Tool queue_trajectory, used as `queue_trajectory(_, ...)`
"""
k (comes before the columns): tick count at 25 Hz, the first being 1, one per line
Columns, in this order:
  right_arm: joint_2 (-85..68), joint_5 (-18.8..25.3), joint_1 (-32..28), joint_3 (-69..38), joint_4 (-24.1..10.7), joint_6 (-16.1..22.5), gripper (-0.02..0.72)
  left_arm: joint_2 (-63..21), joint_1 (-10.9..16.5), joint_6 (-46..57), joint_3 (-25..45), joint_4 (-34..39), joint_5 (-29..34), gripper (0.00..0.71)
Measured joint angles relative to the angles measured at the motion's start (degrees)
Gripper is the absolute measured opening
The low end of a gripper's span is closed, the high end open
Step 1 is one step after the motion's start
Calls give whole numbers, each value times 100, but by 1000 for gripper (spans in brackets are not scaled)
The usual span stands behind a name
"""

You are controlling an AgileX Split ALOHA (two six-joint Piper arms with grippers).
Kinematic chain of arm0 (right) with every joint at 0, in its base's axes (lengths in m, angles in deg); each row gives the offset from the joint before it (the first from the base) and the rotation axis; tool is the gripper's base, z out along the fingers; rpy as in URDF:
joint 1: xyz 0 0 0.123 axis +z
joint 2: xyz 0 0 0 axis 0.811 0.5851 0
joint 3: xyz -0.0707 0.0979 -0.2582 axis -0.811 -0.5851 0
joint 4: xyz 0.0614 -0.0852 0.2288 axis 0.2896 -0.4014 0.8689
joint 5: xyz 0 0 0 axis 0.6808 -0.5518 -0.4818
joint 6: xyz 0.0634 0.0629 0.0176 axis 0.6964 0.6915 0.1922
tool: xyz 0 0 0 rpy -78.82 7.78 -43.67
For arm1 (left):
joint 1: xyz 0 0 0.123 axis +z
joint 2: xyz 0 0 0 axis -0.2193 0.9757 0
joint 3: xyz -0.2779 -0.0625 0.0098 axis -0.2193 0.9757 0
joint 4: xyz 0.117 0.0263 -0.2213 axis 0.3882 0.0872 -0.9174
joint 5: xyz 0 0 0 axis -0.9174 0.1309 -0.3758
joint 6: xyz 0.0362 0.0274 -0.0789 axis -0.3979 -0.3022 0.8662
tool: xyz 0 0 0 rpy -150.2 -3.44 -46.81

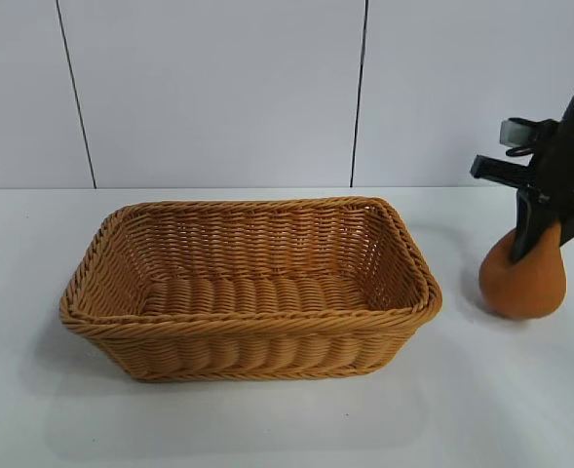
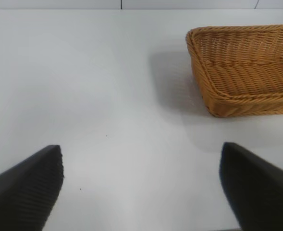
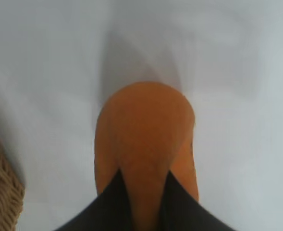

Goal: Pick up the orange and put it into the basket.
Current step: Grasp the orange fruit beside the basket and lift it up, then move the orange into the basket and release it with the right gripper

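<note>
The fingers (image 3: 110,204) of the right gripper (image 1: 535,234) pinch the peaked top of the orange (image 1: 522,278), one dark tip pressed on each side of the narrow neck, as the right wrist view shows. In that view only the fingertips enter the picture; the rest of the gripper is cut off by the edge, and the fruit's stem nub is hidden between the tips. From the exterior view the right arm comes down at the far right edge, partly out of the picture, and its black finger covers the upper part of the orange. Whether the fruit rests on the white table (image 1: 501,409) or hangs just above it is hard to tell; a shadow lies close under it. The orange is just beside the right end of the basket (image 1: 248,292), outside it and apart from the braided rim. A corner of wicker shows at the edge of the right wrist view.

The left gripper (image 2: 141,187) does not appear in the exterior view. Its own wrist view shows its two dark fingers spread wide with bare table between them, holding nothing, and one end of the basket well away.
</note>
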Motion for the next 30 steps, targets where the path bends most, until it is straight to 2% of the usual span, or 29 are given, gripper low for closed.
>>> queue_trajectory(7, -87, 34, 228, 238, 19, 0, 34, 0, 0, 0, 0, 0, 0, 631)
queue_trajectory(18, -133, 22, 2053, 239, 161, 13, 34, 0, 0, 0, 0, 0, 0, 631)
queue_trajectory(24, -84, -438, 2909, 245, 203, 285, 34, 0, 0, 0, 0, 0, 0, 631)
queue_trajectory(30, 342, -1035, 3334, 245, 214, 395, 34, 0, 0, 0, 0, 0, 0, 631)
